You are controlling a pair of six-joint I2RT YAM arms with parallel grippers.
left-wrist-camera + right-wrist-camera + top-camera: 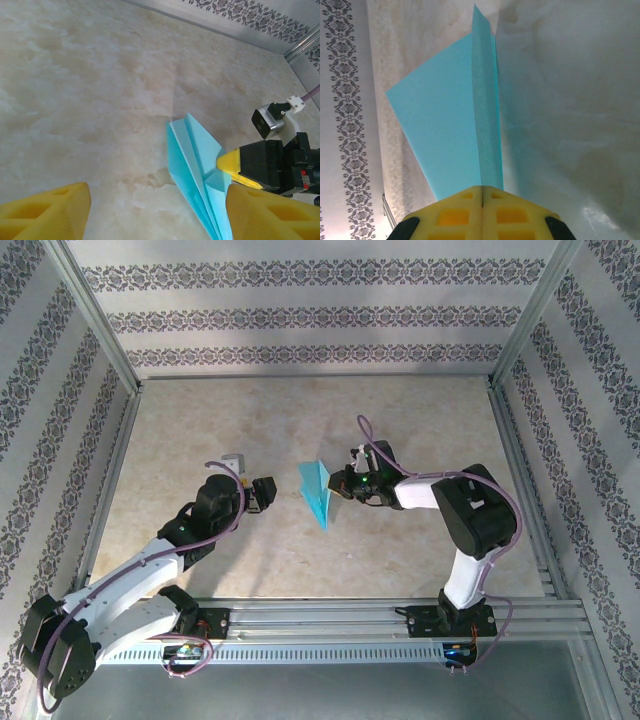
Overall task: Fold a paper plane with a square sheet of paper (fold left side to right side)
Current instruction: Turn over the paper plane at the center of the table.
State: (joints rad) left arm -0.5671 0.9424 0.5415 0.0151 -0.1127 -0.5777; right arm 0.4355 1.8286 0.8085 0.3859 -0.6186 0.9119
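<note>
Jaws of the right gripper [481, 192] are pressed flat together, their yellow foam pads meeting in a thin seam, and the upright crease of the paper plane [450, 125] comes out of that seam, so the fold is pinched between them. From above, this gripper [343, 486] points left toward the middle of the table, its arm bent at the elbow and rising from a base on the near rail. The left gripper [262, 492] stands wide open with nothing between its fingers [50, 210], aimed right at the plane from just beside it; its arm holds it well above the table, reaching in from the near left corner. The paper plane [317, 492] sits between the two grippers near the table's centre, its narrow tip toward the near edge and its wider end farther away. In the left wrist view the plane [192, 160] fans out in thin, smooth turquoise layers with sharp creases, one yellow fingertip of the right gripper touching it. The table [200, 430] is a glossy beige surface veined like marble. Pale walls [300, 315] carry dark floral bands, framed by aluminium rails [320, 615].
</note>
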